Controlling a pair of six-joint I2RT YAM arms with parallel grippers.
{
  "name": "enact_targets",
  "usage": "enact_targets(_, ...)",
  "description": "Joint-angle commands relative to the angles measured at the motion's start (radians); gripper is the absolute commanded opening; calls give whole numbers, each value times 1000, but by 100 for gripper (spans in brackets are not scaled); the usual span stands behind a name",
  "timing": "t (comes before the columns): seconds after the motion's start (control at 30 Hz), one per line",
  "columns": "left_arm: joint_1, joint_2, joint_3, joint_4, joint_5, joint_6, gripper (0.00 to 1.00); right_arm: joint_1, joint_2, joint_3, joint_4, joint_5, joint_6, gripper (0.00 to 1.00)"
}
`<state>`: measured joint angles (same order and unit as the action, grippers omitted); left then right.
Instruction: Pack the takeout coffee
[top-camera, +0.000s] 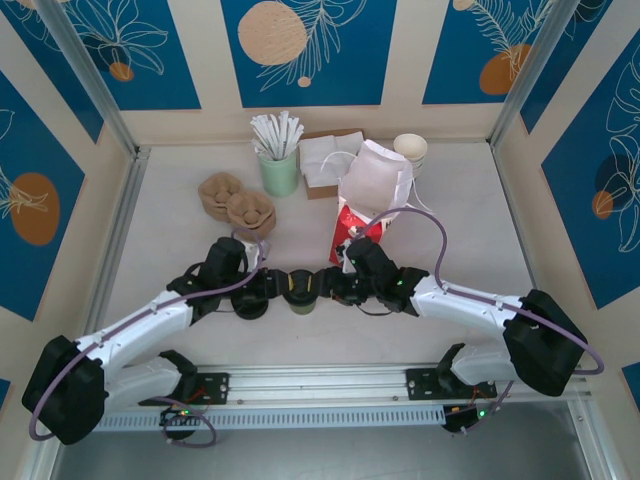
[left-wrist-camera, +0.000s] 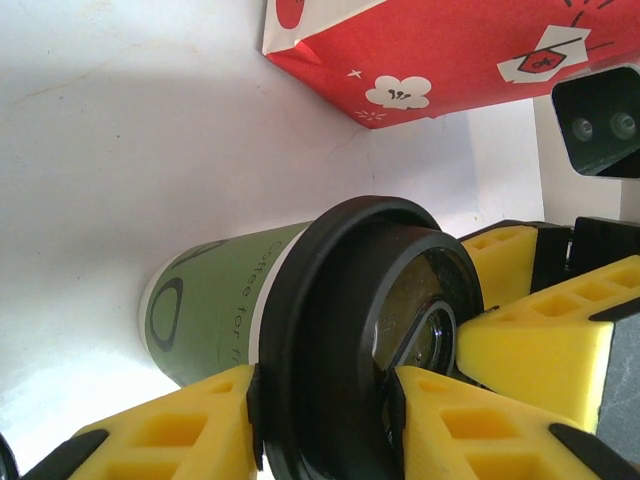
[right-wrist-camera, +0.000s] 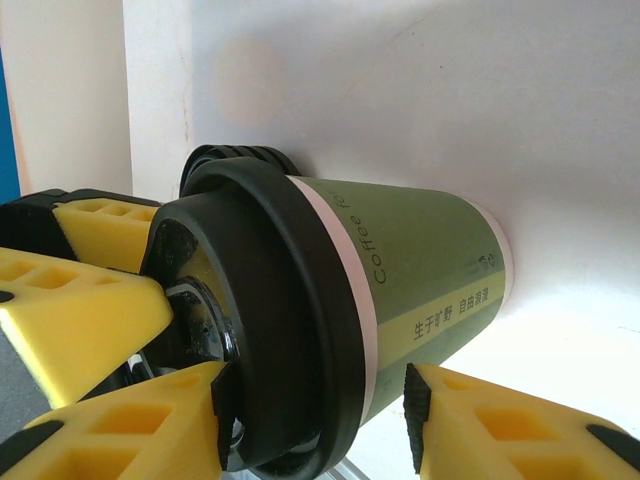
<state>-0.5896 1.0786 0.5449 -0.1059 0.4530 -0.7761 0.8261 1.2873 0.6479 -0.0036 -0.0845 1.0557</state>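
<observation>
The coffee (top-camera: 300, 290), a short green paper cup under a black lid, stands upright on the bench (top-camera: 470, 220), about midway between the left and right edges and closer to the near edge than the far one. The left pincer (top-camera: 280, 290) meets it from the left and the right pincer (top-camera: 322, 288) from the right, so the cup sits between the two. In the left wrist view the left pincer's yellow fingers (left-wrist-camera: 170, 430) are partly closed around the lid end, one close against the rim and the other lying across the lid top. Whether they press cannot be told. In the right wrist view the right pincer's fingers (right-wrist-camera: 520, 430) stand about half apart, one over the lid top and the other just beside the cup wall below the rim. Contact cannot be told there either. A tall red bag (top-camera: 352, 235) with a white open top stands just behind the cup, slightly toward the right edge. Near the far edge are a brown cardboard two-cup carrier (top-camera: 235, 205), a pale green mug of white sticks (top-camera: 279, 172), a brown box of napkins (top-camera: 322, 160) and a stack of white cups (top-camera: 411, 150).
</observation>
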Motion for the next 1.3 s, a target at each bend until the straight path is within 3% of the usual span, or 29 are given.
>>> enact_targets(0.0,2,50,-29,-45,8,12,34,-13,60,-42,-180,77,21,49)
enact_targets(0.57,2,44,-49,-45,9,15,33,-2,111,10,-213,73,17,48)
enact_targets(1.27,2,38,105,-126,2,43,44,19,75,175,-347,98,-43,56)
